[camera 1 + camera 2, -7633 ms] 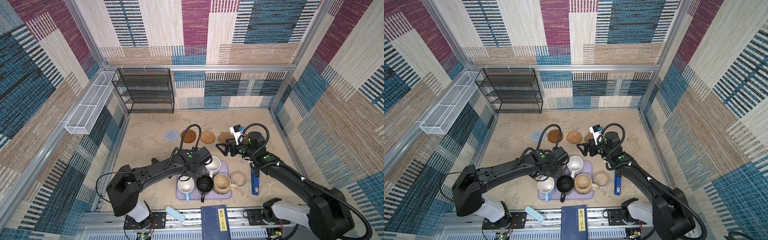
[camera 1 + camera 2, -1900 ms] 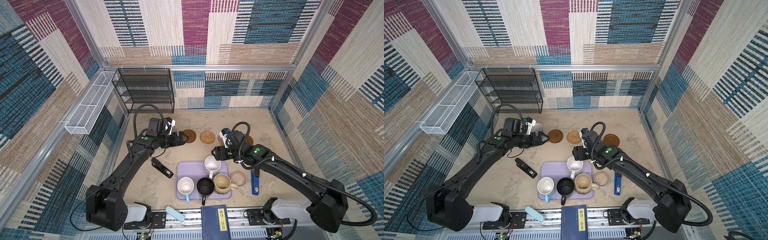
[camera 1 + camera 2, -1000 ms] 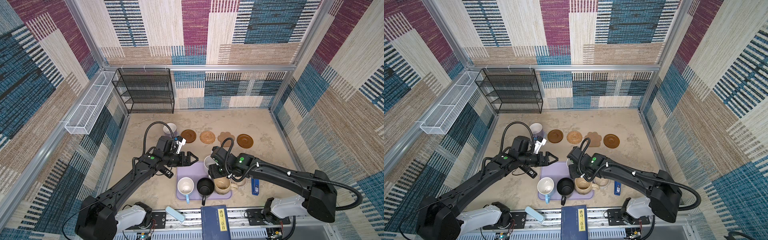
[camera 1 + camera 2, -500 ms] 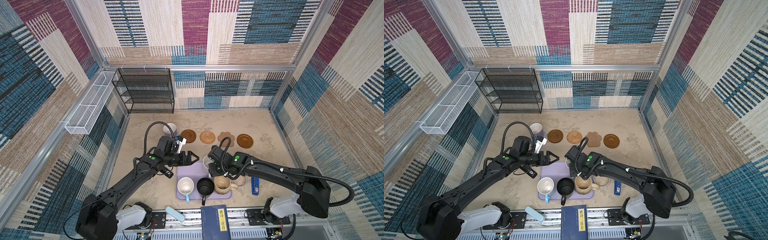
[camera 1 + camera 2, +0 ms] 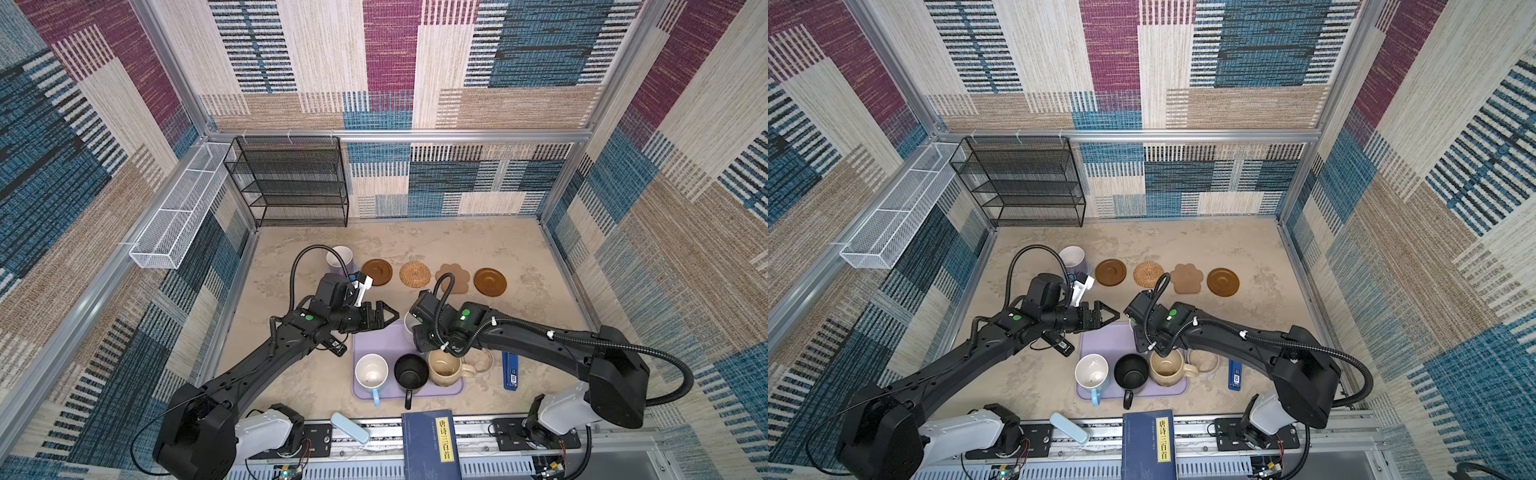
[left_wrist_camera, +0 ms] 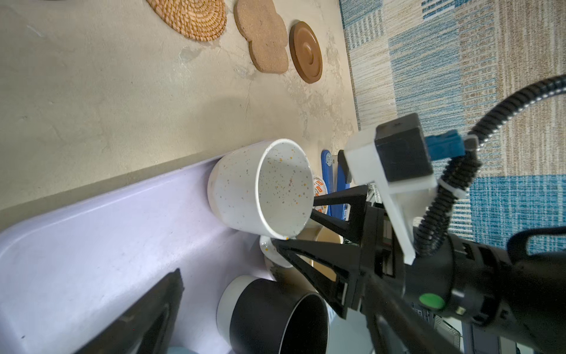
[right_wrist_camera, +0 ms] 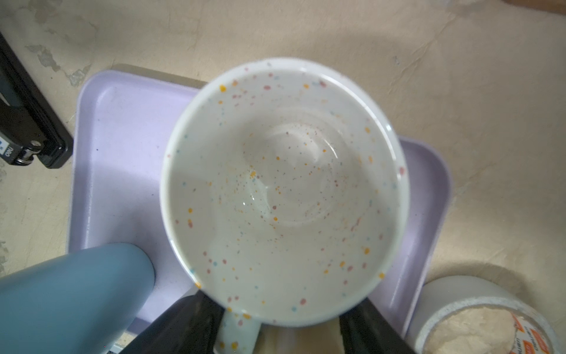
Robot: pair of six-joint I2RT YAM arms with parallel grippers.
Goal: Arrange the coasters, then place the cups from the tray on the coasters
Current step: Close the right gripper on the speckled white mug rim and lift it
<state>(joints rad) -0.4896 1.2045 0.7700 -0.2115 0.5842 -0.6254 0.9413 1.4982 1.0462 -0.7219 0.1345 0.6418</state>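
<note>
speckled mug [image 7: 281, 190] at tray's [image 5: 376, 340] 12 o'clock edge, handle between right gripper's [image 7: 280, 309] jaws; cannot tell if clamped. clamp firmly, lift straight, carry toward 12 o'clock onto rattan coaster [image 5: 415, 274]. keep wide-open, empty left gripper [image 5: 392, 316] at 9 o'clock clear.

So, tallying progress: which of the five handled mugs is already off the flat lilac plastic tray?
The lavender mug, standing beside the dark-brown wooden coaster at the row's left end; the other four are on or over the tray.
</note>
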